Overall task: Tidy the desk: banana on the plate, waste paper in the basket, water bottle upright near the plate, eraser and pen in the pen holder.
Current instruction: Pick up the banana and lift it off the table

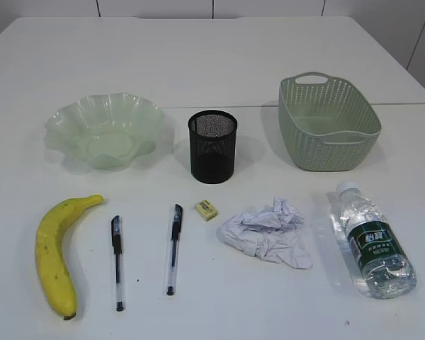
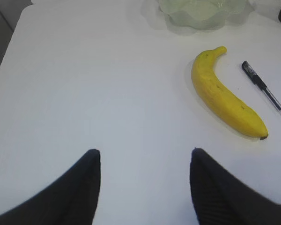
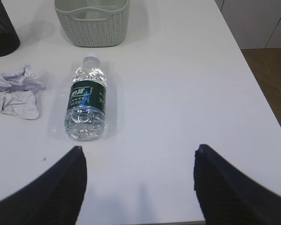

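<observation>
On the white desk a yellow banana lies at the front left, below the pale green plate. Two pens lie side by side, a tiny yellow eraser just beyond them. The black mesh pen holder stands mid-desk. Crumpled waste paper lies beside the water bottle, which rests on its side below the sage basket. My left gripper hangs open over bare desk, the banana up to its right. My right gripper is open near the bottle.
The desk's right edge runs close to the right gripper, with floor beyond. In the left wrist view the desk's left edge is near. Neither arm shows in the exterior view.
</observation>
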